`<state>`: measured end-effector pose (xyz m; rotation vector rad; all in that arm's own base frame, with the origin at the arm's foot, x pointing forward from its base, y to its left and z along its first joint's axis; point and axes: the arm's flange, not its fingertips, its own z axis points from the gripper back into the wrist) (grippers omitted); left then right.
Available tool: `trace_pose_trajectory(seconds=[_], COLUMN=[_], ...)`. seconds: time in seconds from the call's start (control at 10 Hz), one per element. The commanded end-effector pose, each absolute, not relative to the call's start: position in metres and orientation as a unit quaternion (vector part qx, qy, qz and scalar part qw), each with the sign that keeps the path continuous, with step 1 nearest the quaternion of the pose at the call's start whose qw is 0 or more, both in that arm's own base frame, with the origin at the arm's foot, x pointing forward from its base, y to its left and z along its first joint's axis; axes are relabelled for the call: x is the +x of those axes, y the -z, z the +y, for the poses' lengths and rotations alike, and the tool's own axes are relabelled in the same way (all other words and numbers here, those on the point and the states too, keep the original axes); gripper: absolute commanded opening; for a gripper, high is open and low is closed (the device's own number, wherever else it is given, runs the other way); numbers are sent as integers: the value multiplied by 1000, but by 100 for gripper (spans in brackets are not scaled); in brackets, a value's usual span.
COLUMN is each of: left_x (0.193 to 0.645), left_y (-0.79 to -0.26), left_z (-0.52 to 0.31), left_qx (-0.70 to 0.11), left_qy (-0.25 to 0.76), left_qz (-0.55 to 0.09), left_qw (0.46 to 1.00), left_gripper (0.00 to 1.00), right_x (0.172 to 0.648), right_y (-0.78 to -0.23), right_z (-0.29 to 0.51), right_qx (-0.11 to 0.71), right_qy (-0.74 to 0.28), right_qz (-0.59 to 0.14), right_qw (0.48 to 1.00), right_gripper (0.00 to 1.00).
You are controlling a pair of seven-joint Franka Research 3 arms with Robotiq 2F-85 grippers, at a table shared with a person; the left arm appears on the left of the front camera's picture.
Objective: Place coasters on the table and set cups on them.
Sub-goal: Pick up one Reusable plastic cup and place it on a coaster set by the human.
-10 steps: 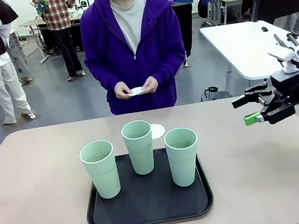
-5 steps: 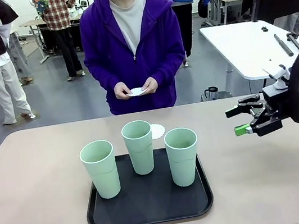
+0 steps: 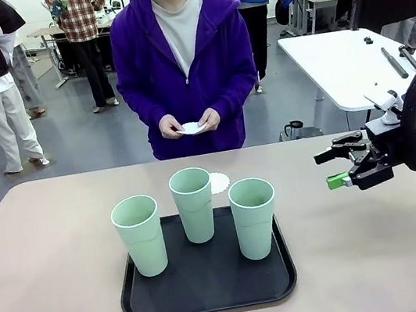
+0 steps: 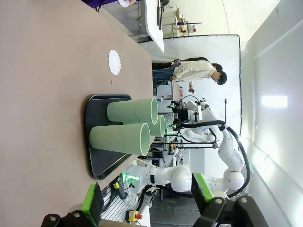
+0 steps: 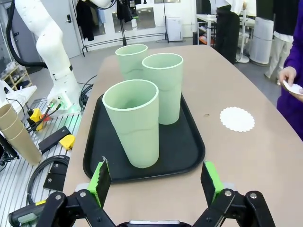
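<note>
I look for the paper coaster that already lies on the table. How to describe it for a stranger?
Find the black tray with three green cups in the middle of the beige table. Past its far edge, toward the person, lies the coaster: small, white, round, lacy-edged, flat on bare table, while the person's hands hold another.

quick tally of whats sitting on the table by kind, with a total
cups: 3
coasters: 1
tray: 1
total: 5
</note>
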<state>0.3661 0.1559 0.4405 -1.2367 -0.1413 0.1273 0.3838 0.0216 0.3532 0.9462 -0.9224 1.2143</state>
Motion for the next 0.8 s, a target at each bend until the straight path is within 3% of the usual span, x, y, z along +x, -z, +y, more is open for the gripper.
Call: trace_pose_trajectory(seconds=[0.0, 0.2, 0.7], left_x=[366, 366, 366], left_y=[-442, -442, -442], left_z=[155, 155, 155], left_qx=[-583, -583, -583], left_qy=[-58, -58, -58], left_qz=[-70, -70, -70], left_qw=[807, 807, 807], left_gripper=[100, 100, 100], right_x=[383, 384, 370], right_y=[-355, -342, -303], right_z=[23, 25, 58], right_qx=[414, 420, 466], right_qy=[-529, -525, -530], right_qz=[-405, -393, -404], right_qw=[620, 627, 582], right_gripper=[100, 100, 100])
